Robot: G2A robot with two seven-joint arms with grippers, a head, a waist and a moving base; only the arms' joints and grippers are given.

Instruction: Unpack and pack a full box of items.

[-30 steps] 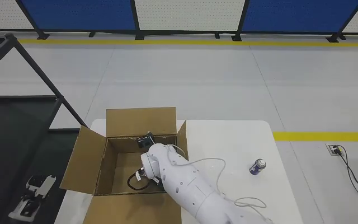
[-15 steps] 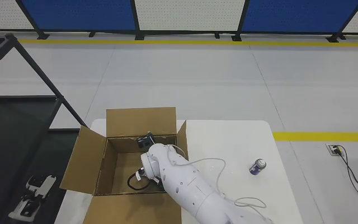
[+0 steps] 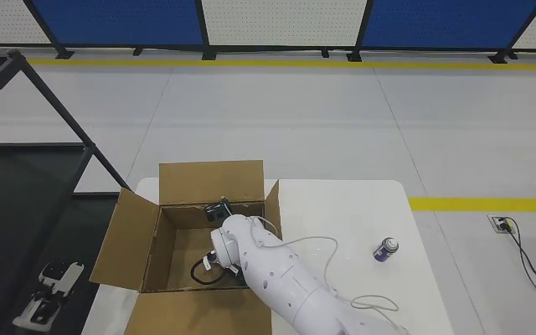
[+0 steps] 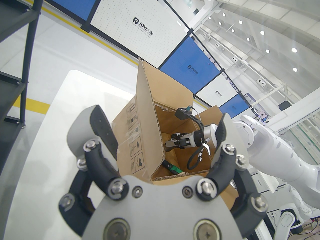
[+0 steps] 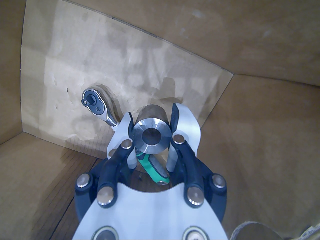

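**Right tool down in the box, clamped on a steel cylinder**

The left tool (image 4: 162,117) hangs near the box (image 4: 147,126) with its jaws spread wide and nothing between them. Its own camera looks across the white desk (image 4: 62,126) into the open carton, where the right tool (image 4: 170,144) sits low inside, above a green handle (image 4: 172,168) on the floor.

From above, the box (image 3: 209,180) stands on the left part of the desk (image 3: 352,209), flaps out. The right arm (image 3: 268,268) slants into it and covers what it carries.

The right wrist view supplies the grip. The right tool (image 5: 152,116) is closed narrow on a cylinder (image 5: 152,136), bored end towards the camera, clear of the box wall (image 5: 125,51). Beneath it a ratchet (image 5: 93,102) lies flat on the box floor, with its green handle (image 5: 150,168) running under the tool.

Well to the right, a can (image 3: 385,249) stands upright on the desk.
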